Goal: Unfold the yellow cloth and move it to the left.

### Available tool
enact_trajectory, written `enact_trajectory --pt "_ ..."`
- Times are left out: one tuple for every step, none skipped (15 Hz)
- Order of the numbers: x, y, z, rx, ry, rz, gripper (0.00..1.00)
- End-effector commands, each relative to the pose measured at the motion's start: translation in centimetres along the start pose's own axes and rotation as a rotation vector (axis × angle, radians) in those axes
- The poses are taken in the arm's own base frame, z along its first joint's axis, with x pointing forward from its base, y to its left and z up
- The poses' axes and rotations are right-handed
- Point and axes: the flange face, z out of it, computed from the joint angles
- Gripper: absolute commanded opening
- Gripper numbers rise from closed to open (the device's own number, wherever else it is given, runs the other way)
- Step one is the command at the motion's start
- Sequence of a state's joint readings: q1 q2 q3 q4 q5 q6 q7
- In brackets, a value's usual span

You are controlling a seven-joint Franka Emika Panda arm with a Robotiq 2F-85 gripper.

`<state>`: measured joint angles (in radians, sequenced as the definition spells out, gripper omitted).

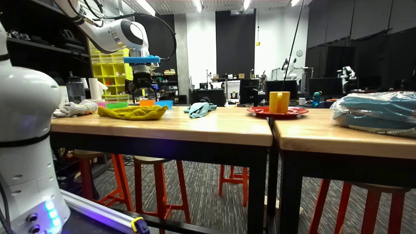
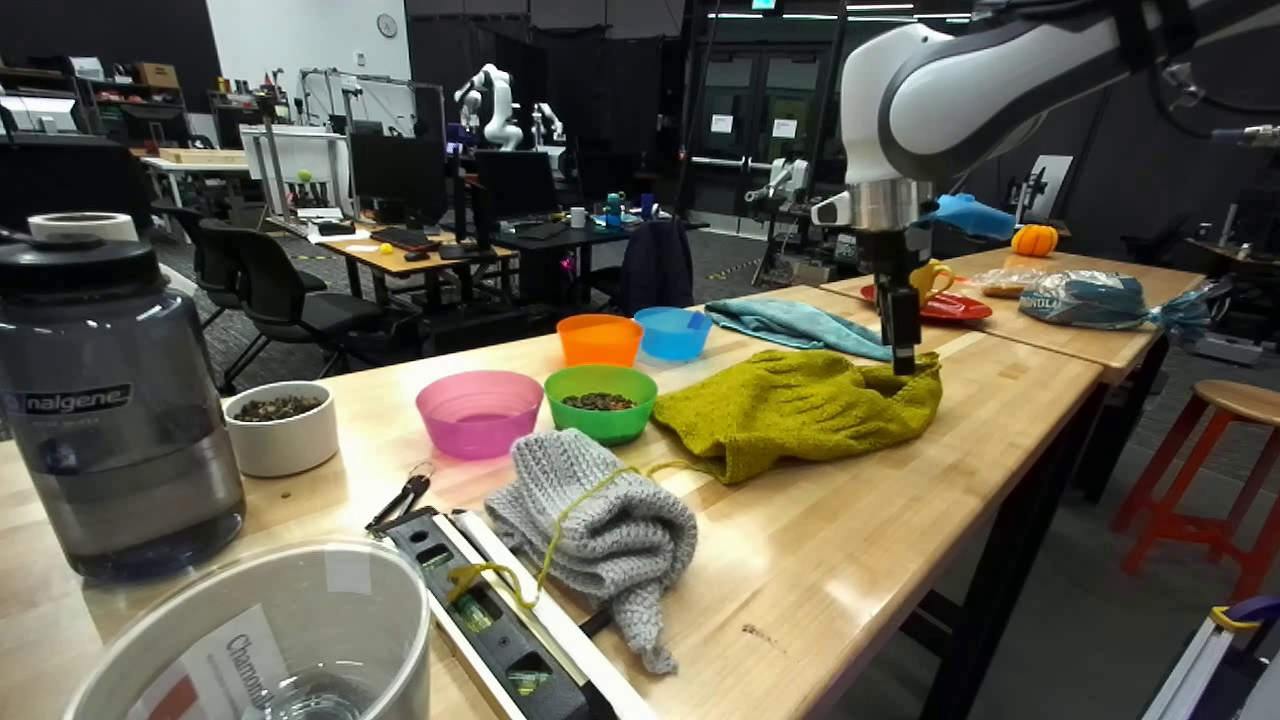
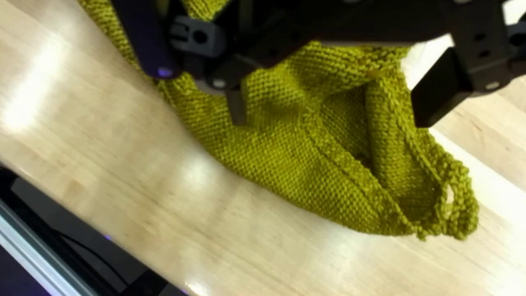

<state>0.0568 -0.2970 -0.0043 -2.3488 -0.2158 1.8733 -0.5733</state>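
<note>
The pincer hangs over the yellow cloth, its two fingers spread wide and holding nothing. The cloth lies bunched on the bench directly beneath it; in the wrist view its surface gapes open between the fingers. I cannot tell whether they touch it. In an exterior view, a green bowl, a blue bowl and an orange bowl stand near the pincer, a pink bowl and a grey knit cloth farther from it. In both exterior views, a teal cloth lies near it, and well apart from it a yellow mug stands upright on a red plate.
</note>
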Motion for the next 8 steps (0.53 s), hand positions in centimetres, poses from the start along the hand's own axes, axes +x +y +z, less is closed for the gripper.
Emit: enact_trajectory --pt "-1.4 0.8 1.0 -0.013 0.040 0.019 1.00" --pt "-1.6 1.2 1.5 -0.018 0.049 0.026 1.00" --pt "-1.7 1.5 1.9 -0.021 0.065 0.027 1.00" --pt "-1.8 1.8 2.3 -0.029 0.074 0.031 1.00" --pt "-1.9 2.0 2.6 -0.037 0.078 0.036 1.00" --pt "-1.9 2.3 2.9 -0.043 0.082 0.040 1.00" --pt "-2.0 2.5 3.3 -0.047 0.084 0.044 1.00" --pt "-2.1 2.8 3.5 -0.054 0.087 0.045 1.00"
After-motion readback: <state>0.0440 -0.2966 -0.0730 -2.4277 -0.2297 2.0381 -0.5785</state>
